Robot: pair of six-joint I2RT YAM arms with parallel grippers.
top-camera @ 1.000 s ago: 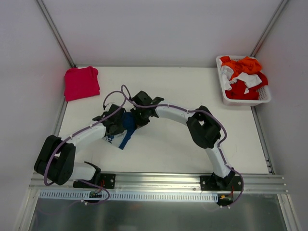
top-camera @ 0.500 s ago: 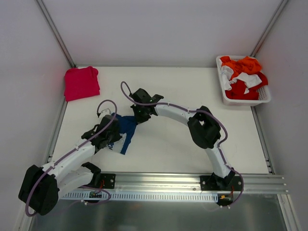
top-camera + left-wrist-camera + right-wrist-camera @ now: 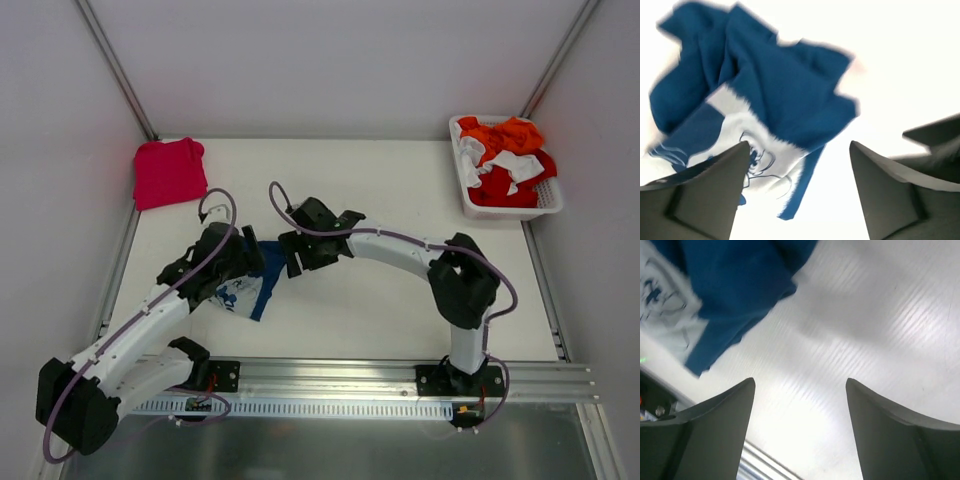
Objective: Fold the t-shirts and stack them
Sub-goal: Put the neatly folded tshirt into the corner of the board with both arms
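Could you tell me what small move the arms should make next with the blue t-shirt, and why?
Probably lower both claws to regrip the blue t-shirt by its edges and spread it flat. The left claw and right claw stand open, holding nothing, and the shirt lies crumpled between them, while the pink t-shirt sits roughly folded in the far left corner.

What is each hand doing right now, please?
Left hand: open, not holding the blue t-shirt.
Right hand: open, holding nothing.
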